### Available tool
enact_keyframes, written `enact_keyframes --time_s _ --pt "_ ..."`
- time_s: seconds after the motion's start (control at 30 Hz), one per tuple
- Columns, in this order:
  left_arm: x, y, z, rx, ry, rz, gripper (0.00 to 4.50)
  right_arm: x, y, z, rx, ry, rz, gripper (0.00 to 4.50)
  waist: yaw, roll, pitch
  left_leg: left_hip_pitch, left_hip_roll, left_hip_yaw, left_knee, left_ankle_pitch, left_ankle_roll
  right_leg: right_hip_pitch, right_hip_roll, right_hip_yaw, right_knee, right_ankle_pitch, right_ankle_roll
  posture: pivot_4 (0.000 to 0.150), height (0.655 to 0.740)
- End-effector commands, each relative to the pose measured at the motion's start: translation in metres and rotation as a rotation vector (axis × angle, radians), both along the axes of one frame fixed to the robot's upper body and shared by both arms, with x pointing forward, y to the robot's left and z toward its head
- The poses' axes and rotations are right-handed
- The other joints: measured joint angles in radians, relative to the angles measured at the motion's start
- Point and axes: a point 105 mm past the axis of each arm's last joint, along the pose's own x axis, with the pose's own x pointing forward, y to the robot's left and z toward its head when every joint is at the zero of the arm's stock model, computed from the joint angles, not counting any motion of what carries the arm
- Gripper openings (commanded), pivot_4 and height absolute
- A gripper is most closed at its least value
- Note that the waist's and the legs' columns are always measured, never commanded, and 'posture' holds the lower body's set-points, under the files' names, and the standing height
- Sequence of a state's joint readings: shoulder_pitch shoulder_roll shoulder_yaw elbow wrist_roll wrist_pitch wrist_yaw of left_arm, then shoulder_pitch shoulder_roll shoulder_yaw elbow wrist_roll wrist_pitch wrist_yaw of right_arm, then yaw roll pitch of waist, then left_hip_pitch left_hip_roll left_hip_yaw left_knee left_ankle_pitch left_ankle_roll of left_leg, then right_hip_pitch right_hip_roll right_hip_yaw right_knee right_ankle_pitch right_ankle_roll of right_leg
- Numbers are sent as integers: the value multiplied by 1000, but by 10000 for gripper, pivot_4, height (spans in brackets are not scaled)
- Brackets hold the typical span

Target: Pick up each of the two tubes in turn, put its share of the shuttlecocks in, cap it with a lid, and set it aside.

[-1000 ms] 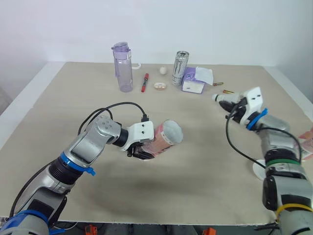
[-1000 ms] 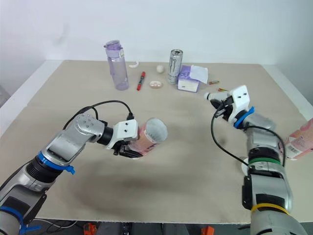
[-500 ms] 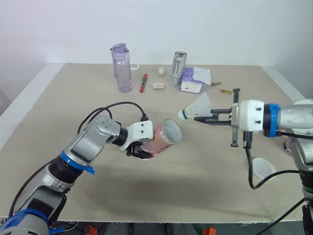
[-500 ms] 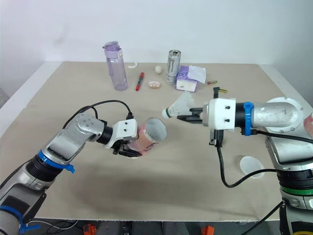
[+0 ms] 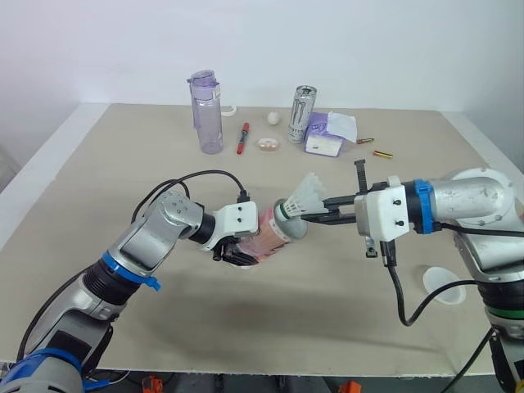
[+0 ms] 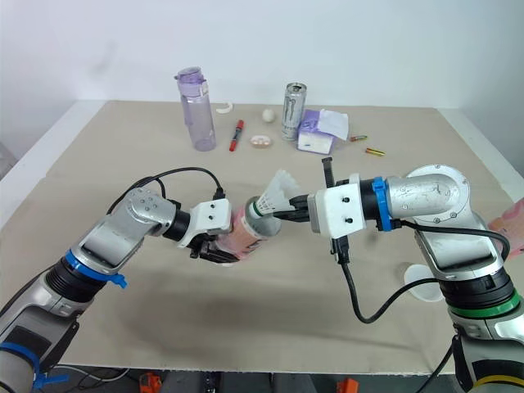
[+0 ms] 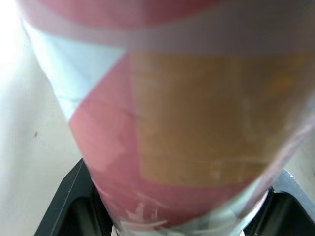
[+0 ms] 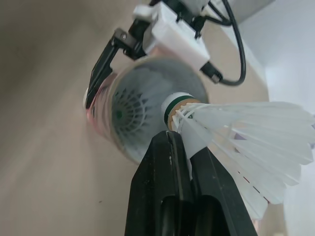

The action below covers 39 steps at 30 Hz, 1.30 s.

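Over the tan table (image 5: 123,164), the left jaws are clamped around the lower body of a pink shuttlecock tube (image 5: 267,237). They hold it off the surface, tilted, with its open mouth turned toward the other arm. The tube looks like light cardboard, stiff along its length but likely to dent under a hard squeeze. A hold around the body, well back from the rim, suits it and keeps the mouth clear. At that mouth sits a white shuttlecock (image 5: 304,199), cork end first and just at the rim, its skirt flaring up and away. The right wrist view shows another feathered skirt already nested inside the tube. The right jaws are closed on the side of the shuttlecock's skirt, with a feather caught between them. That calls for a light hold: the piece weighs next to nothing, and its feathers would probably bend or snap if pinched hard. It should slide in only if kept in line with the bore. Farther right, a pale round lid (image 5: 447,283) lies flat on the table, waiting for the capping step.
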<state>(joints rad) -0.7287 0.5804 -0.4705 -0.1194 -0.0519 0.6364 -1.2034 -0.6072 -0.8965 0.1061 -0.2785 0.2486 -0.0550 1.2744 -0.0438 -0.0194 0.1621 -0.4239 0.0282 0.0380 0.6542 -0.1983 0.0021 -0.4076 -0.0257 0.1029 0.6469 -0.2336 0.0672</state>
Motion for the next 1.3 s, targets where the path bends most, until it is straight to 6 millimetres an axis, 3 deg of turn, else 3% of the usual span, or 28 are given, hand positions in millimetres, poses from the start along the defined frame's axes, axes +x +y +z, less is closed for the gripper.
enact_keyframes --time_s 0.03,0.1,0.13,0.17,0.2,0.3,0.43,0.63,0.7,0.87,1.03,1.3 --pt "1 6 -17 42 35 45 27473 -12 5 11 -7 -35 56 6730 0 0 0 0 0 0 0 0 0 0 0 0 0 0 0 1500 7400" --pt "1 4 -17 39 34 43 27473 -16 7 15 8 -17 68 7011 0 0 0 0 0 0 0 0 0 0 0 0 0 0 0 1500 7400" --pt "1 4 -17 38 34 43 27473 -17 7 16 9 -12 71 14021 0 0 0 0 0 0 0 0 0 0 0 0 0 0 0 1500 7400" --pt "1 4 -17 37 34 42 27473 -19 6 17 14 -5 73 14021 1 0 0 0 0 0 0 0 0 0 0 0 0 0 0 1500 7400" --pt "1 3 -18 37 33 42 27473 -22 5 19 31 21 73 17197 2 0 0 0 0 0 0 0 0 0 0 0 0 0 0 1500 7400" --pt "0 1 -19 33 34 37 27473 -29 1 30 114 122 50 29930 5 0 0 0 0 0 0 0 0 0 -2 0 0 0 0 1500 7400" --pt "0 -1 -19 30 33 33 27473 -24 -13 51 227 263 -54 44287 11 0 0 0 0 -1 0 0 0 0 -4 0 0 0 0 1500 7400" --pt "0 -5 -17 27 26 16 27473 -9 -20 65 246 361 -133 44747 11 0 0 0 0 -1 0 0 0 -1 -6 -1 0 0 0 1500 7400" --pt "1 -6 -16 26 25 10 27473 -2 -14 62 201 330 -123 40017 12 0 0 0 0 -1 0 0 0 -1 -7 -2 0 0 0 1500 7400" --pt "3 -8 -14 23 21 5 27473 5 5 44 78 331 -60 23113 17 0 0 -1 -1 0 0 0 0 -2 -8 -3 -1 0 0 1500 7400" --pt "2 -9 -12 18 25 3 27473 14 13 28 -16 327 -39 260 24 0 0 -4 -2 0 0 0 0 -2 -9 -5 -1 -1 1 1500 7400" --pt "4 -13 -8 10 27 1 27473 29 20 -4 -241 315 -38 260 24 0 0 -5 -2 0 1 0 1 -2 -8 -7 -1 -2 1 1500 7400"
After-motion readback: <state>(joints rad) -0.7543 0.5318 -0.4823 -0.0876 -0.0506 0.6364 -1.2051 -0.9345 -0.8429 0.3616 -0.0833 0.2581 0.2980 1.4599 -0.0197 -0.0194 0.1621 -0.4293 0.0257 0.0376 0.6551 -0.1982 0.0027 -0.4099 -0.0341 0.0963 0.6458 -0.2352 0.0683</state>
